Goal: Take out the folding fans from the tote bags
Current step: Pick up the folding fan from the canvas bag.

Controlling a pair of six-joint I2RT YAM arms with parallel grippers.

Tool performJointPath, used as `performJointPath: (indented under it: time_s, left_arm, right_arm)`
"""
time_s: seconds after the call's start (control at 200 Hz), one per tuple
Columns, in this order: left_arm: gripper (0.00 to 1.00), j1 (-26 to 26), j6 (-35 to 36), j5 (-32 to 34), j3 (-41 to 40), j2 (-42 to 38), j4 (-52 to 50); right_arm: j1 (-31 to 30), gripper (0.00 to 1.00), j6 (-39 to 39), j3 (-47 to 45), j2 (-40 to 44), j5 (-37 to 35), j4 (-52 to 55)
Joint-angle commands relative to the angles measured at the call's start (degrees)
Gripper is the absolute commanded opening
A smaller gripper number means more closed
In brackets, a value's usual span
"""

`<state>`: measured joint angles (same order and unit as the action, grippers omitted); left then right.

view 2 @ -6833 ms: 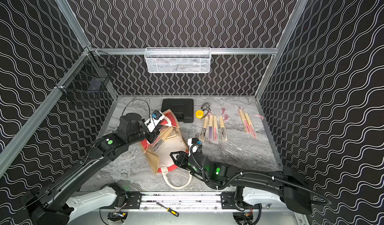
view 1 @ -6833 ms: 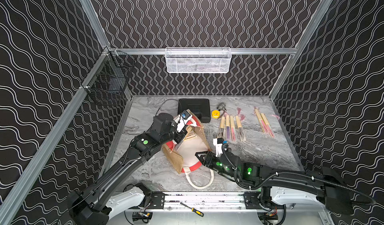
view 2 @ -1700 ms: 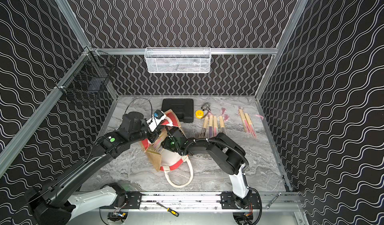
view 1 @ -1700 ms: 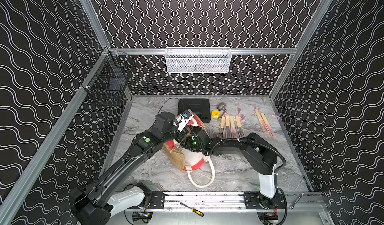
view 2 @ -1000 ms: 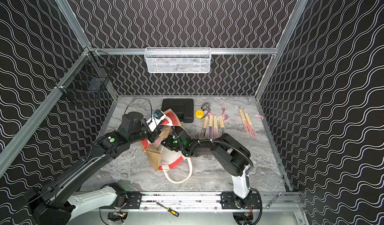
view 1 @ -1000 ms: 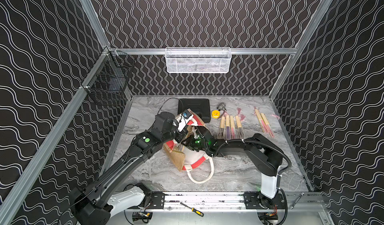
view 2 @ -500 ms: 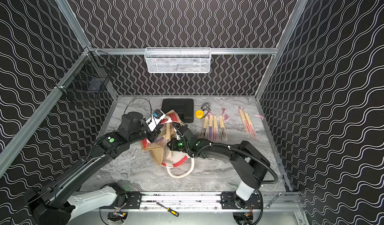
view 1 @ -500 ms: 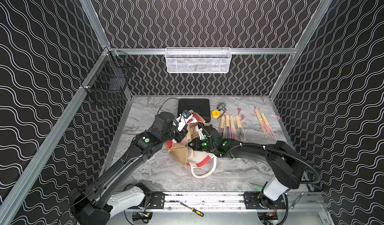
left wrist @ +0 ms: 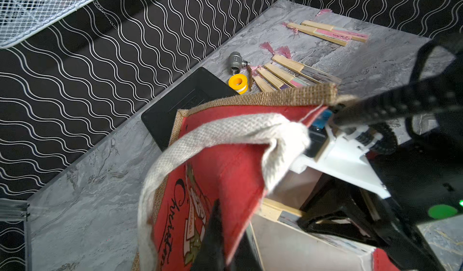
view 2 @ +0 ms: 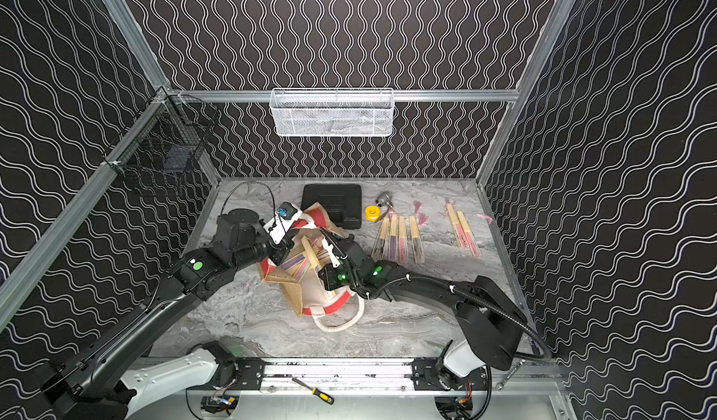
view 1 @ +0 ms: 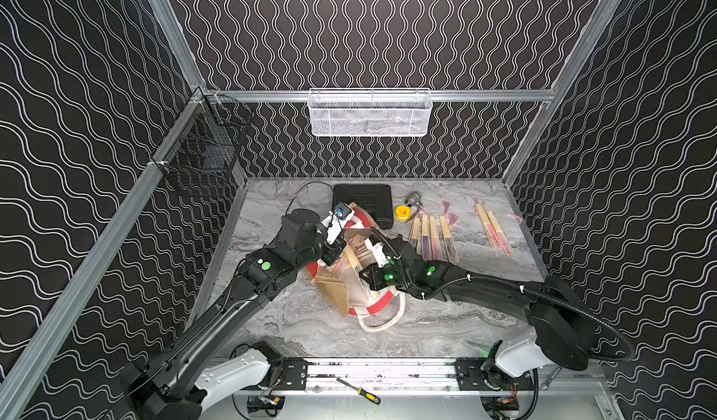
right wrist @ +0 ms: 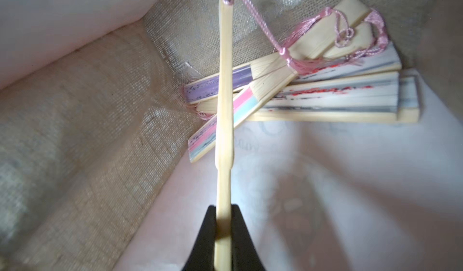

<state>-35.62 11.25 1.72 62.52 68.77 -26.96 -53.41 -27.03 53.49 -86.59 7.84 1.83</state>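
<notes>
Right tool (right wrist: 223,208) pinches 1 folding fan (right wrist: 223,44); left tool (left wrist: 229,234), fully closed, grips tote bag (left wrist: 225,162).

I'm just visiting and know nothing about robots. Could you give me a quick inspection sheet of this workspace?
Surface: grey marbled table.
Job's things: bag, mouth open; fans inside; row of fans and a pair on the table.
Clutter: black case, yellow roll, metal fitting; screwdriver on the front rail.
Tools: left tool shut on the bag's edge; right tool shut on one fan over the bag's opening.
Cables: hose along the right arm; thin loop behind the left arm.
Surroundings: wavy black walls, white basket, black wire basket.
</notes>
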Motion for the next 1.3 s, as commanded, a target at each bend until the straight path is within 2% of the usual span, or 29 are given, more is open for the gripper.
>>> performJointPath:
  time_s: [0.0, 0.245, 0.601, 0.841, 1.086, 1.296]
  left_arm:
    - [0.00, 0.07, -0.71, 1.62, 0.72, 0.25, 1.19]
    - [0.00, 0.08, -0.70, 2.23, 0.51, -0.33, 1.47]
    - [0.00, 0.06, -0.61, 2.33, 0.52, 0.01, 1.31]
    - [0.00, 0.04, -0.70, 2.68, 0.67, 0.06, 1.25]
    - [0.00, 0.02, -0.79, 2.02, 0.63, 0.53, 1.17]
    - [0.00, 0.03, -0.70, 1.80, 0.58, 0.46, 1.23]
  right_arm:
    - [-0.03, 0.12, 3.57, 0.52, 2.02, 0.79, 3.65]
    - [-0.03, 0.11, 3.41, 0.06, 6.22, 4.44, 6.42]
    - [-0.53, 0.11, 3.31, 3.24, 7.40, 4.31, 16.06]
    - [-3.59, 0.11, 6.10, 7.37, 3.85, 0.73, 21.94]
    - [-5.83, 0.12, 5.33, 6.80, -2.39, -3.32, 19.51]
    - [-6.23, 0.23, 5.42, 6.80, -5.02, -2.28, 18.38]
